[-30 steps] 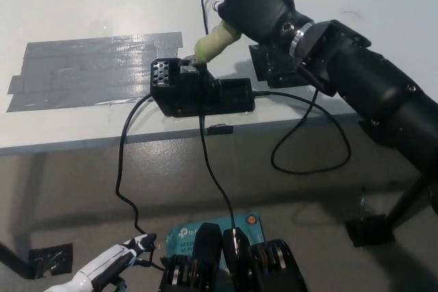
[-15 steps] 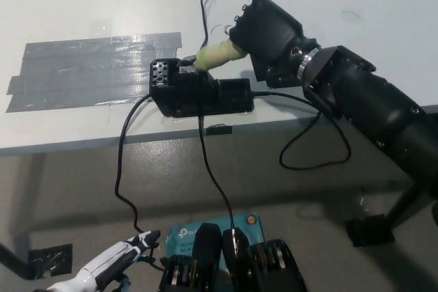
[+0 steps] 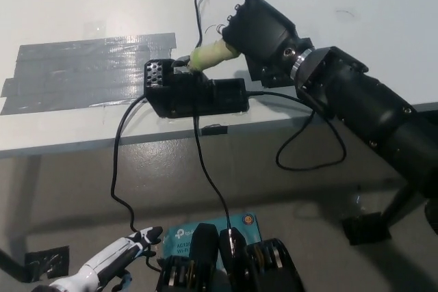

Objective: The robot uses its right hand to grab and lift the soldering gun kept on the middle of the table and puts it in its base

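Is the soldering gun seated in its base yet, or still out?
Going in, seating unclear. The right hand holds the soldering gun tilted, its tip at the base; the tip itself is hidden. Left hand rests low.

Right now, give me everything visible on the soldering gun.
The soldering gun shows only a pale yellow-green handle, matte like rubber or foam, lying nearly level and tilted slightly down to the left. Its rear end is inside the black right hand, which is closed around it. Its front end meets the top of the black base near the table's front edge; the tip is hidden there. A thin black cord rises behind it, but its attachment isn't visible.
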